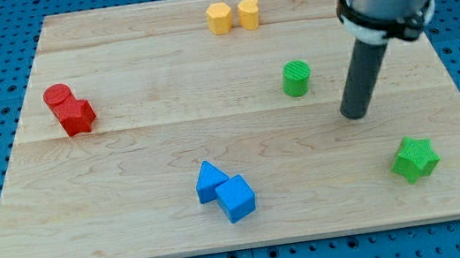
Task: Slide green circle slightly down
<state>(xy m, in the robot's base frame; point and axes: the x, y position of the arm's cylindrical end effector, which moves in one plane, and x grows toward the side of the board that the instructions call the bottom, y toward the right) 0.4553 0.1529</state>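
Your green circle (296, 78) sits on the wooden board (171, 154), right of centre in the view's upper half, standing alone with open wood on all sides.

Your tip (354, 113) rests on the board to the view's right of the green circle and a little lower, near it but clearly apart. No contact.

There is no claw on this rig, only the dark rod, so it neither grips nor releases anything.

Progress, as a judgement: the push looks not yet begun. To slide the circle down, you likely need the tip above it, at the view's top side; at present it stands on the wrong side for that.

Other blocks, all well apart from the circle:
- two yellow blocks (233, 15), close together with a small gap, at the view's top
- a red pair (70, 109) at the view's left
- two blue blocks (226, 192), touching, near the view's bottom
- a green star (415, 159) at lower right

Writing: none readable. No brands or labels on blocks, board or arm.
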